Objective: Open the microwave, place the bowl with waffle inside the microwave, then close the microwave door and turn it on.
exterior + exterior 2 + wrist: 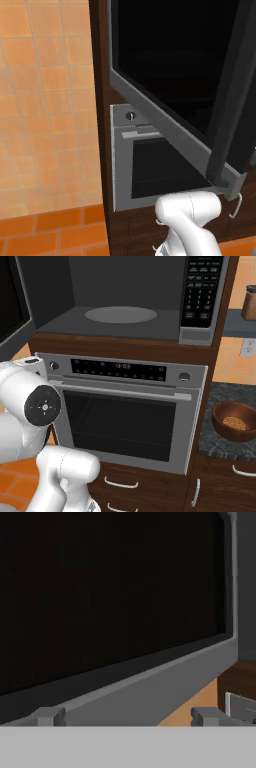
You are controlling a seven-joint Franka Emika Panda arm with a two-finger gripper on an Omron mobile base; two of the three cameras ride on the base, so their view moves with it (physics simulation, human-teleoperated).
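The microwave (125, 311) stands open, showing its grey cavity and round turntable. The microwave door (165, 60) is swung out to the left; its black glass in a grey frame sits close in front of the hand view (110, 597). My gripper (127, 717) is open just before the door's lower frame, with nothing between its fingers (47, 716). The bowl with waffle (225, 431), brown with a golden waffle inside, sits on the dark counter to the right of the oven, far from the gripper.
A grey oven (125, 416) with knobs and a bar handle sits under the microwave, above brown drawers (120, 483). The microwave's keypad (202, 291) is at the cavity's right. A speckled counter (215, 448) and a brown jar (248, 303) are at the right.
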